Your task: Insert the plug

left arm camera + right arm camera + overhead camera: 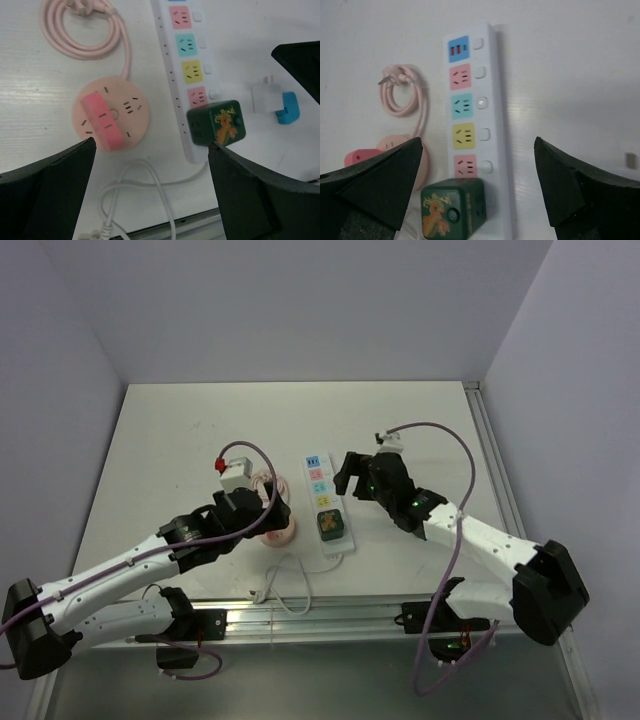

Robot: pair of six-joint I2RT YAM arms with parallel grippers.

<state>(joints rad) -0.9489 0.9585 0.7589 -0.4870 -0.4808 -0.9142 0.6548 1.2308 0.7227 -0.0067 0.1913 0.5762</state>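
Note:
A white power strip [470, 100] with coloured sockets lies mid-table, and a dark green cube adapter [452, 210] sits in its near end. A round pink socket [111, 120] holds a pink-red plug [102, 122]. A small white and blue plug [275, 102] lies loose on the table right of the strip. My left gripper [150, 150] is open and empty above the round socket and the strip's near end. My right gripper [479, 145] is open and empty, hovering over the strip [325, 502].
A coiled pink cable [87, 30] lies behind the round socket. The strip's white cord [145, 185] loops toward the table's near edge. The table's metal rail [320, 615] runs along the front.

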